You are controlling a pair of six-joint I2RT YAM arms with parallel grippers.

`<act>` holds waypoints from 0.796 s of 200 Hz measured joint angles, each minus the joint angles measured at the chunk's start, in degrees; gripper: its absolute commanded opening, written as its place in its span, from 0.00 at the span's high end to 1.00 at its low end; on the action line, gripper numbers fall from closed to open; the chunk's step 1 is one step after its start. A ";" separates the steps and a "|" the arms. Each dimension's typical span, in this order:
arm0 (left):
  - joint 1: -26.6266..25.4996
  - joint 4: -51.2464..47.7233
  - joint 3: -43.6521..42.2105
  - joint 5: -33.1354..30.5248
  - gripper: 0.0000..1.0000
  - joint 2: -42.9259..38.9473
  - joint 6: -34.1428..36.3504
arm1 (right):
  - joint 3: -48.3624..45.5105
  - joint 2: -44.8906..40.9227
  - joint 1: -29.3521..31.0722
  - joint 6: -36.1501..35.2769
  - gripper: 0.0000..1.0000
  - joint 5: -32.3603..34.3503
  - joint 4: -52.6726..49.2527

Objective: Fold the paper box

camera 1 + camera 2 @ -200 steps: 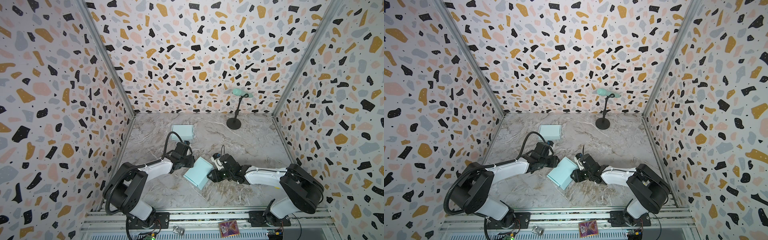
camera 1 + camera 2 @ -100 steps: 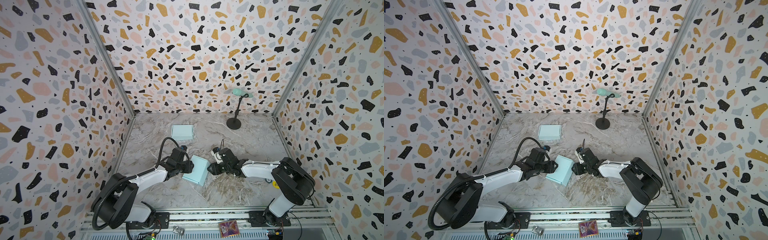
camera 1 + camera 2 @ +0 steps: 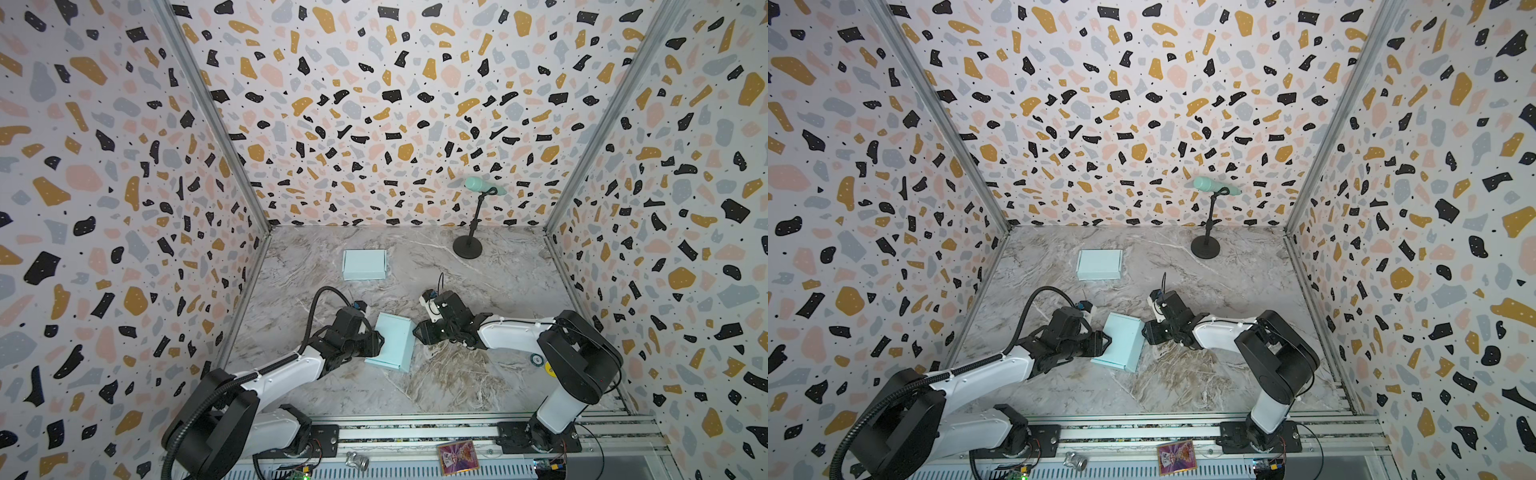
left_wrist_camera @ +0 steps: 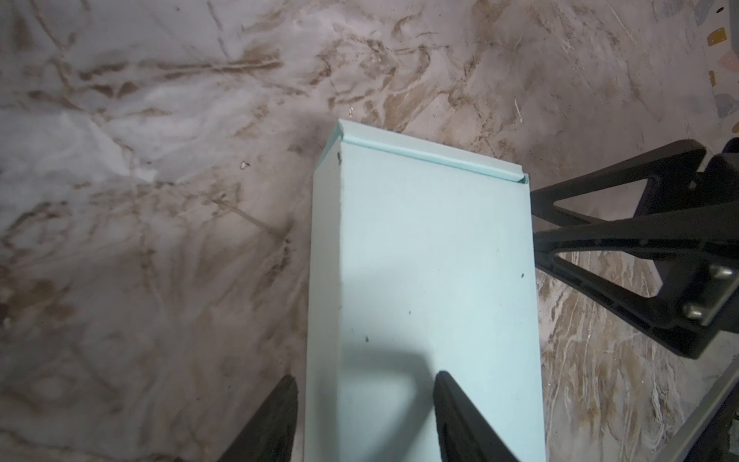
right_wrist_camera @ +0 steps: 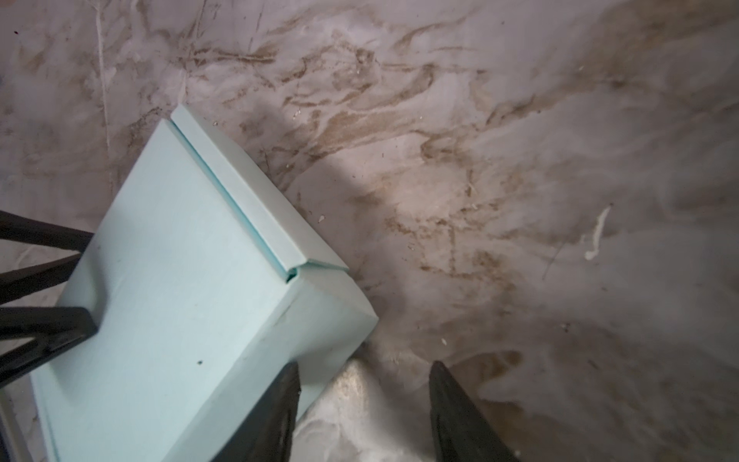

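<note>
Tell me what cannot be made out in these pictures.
Near paper box: inside and underside, hidden by its own walls in every view.
Left hand: whether its finger over the lid touches it, unclear in the left wrist view; too small in both top views.
Card on the front rail: print too small in both top views.
Metal piece nearby: too small to name.

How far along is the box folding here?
Done: the near box looks closed, lid tucked; another folded box lies behind. In hand: left tool straddles the near box's side edge, right tool stands open at its corner. Left: probably just withdrawing both tools.
</note>
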 measured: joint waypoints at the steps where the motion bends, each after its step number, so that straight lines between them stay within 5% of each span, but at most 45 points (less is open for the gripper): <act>1: 0.00 0.00 0.00 0.00 0.42 -0.02 -0.02 | 0.02 0.00 -0.02 0.00 0.46 0.00 0.00; 88: -0.02 -1.38 -2.60 1.60 0.32 -5.92 -1.07 | -3.10 -7.96 0.81 -0.31 0.47 3.41 -4.87; 159: -2.34 -2.10 -5.46 3.58 0.24 -8.83 -3.61 | -6.69 -13.55 11.32 3.96 0.50 8.13 -10.21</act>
